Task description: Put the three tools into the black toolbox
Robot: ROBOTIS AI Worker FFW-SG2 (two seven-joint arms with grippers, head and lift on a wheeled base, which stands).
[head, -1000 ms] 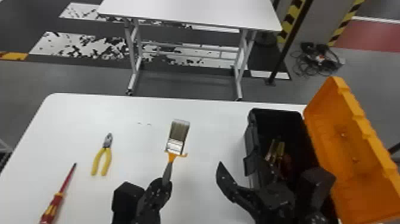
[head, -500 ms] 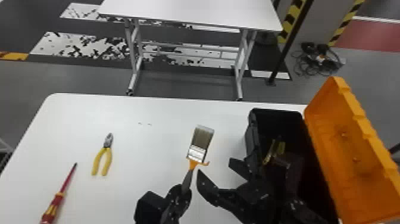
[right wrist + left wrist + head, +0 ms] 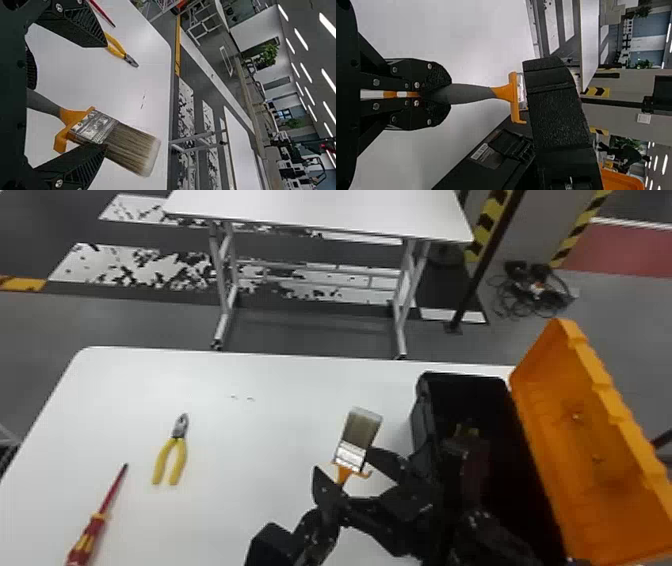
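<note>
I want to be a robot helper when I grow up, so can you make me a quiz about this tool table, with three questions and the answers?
1. True or false: the pliers lie on the table.
2. Which is shut on the brush: A) left pincer or B) right pincer?
3. Fill in: the toolbox has an ____ lid.

Key: 1. true; 2. A; 3. orange

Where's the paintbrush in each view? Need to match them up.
Head: paintbrush, just right of centre, below mid-height.
Left wrist: near the middle, grey handle gripped by the left gripper, bristles hidden behind a jaw of the right gripper.
Right wrist: foreground, metal band beside one jaw of the right gripper, bristles exposed.
Shared landmark: white table.
</note>
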